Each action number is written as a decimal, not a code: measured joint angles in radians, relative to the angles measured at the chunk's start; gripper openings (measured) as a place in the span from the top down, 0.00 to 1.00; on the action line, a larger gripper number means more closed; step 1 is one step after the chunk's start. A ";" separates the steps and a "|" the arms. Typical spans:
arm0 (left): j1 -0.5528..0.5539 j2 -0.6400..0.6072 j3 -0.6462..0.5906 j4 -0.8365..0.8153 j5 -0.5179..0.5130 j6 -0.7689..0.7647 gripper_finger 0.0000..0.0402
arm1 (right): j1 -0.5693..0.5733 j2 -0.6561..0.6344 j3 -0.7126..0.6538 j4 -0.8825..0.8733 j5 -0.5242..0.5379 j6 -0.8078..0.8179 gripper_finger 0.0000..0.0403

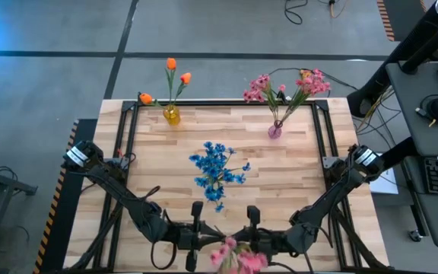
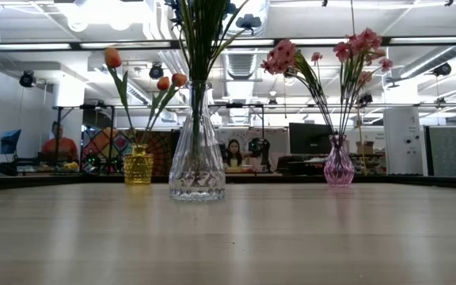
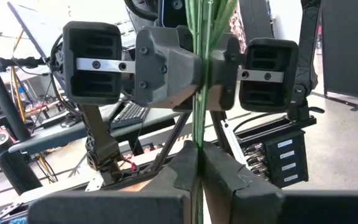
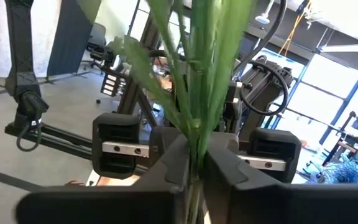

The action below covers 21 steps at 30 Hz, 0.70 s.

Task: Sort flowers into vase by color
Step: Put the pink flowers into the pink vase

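Both hands meet at the worktop's (image 1: 226,129) near edge: left hand (image 3: 199,163) and right hand (image 4: 192,163) each pinch the pink flower stem (image 1: 238,257)

The left gripper (image 3: 199,163) occupies the lower part of the left wrist view, its two dark fingers (image 3: 180,171) closed together on a bundle of thin green stalks (image 3: 202,74). The stalks pass vertically between the fingers and continue out of frame. Directly beyond, the right gripper (image 3: 201,78) faces the camera, its grey fingers also clamped on the same stalks. Cables, black frame members and a labelled dark box (image 3: 283,155) appear behind it.
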 joint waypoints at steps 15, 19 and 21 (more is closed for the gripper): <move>-0.022 -0.007 0.000 -0.060 0.027 -0.016 0.65 | 0.012 -0.122 0.000 -0.300 0.002 0.260 0.97; -0.040 -0.037 0.000 -0.116 0.026 -0.025 0.59 | 0.018 -0.243 0.000 -0.599 0.003 0.486 0.97; -0.046 -0.056 0.000 -0.143 0.026 -0.034 0.58 | 0.019 -0.301 -0.001 -0.738 0.017 0.564 0.97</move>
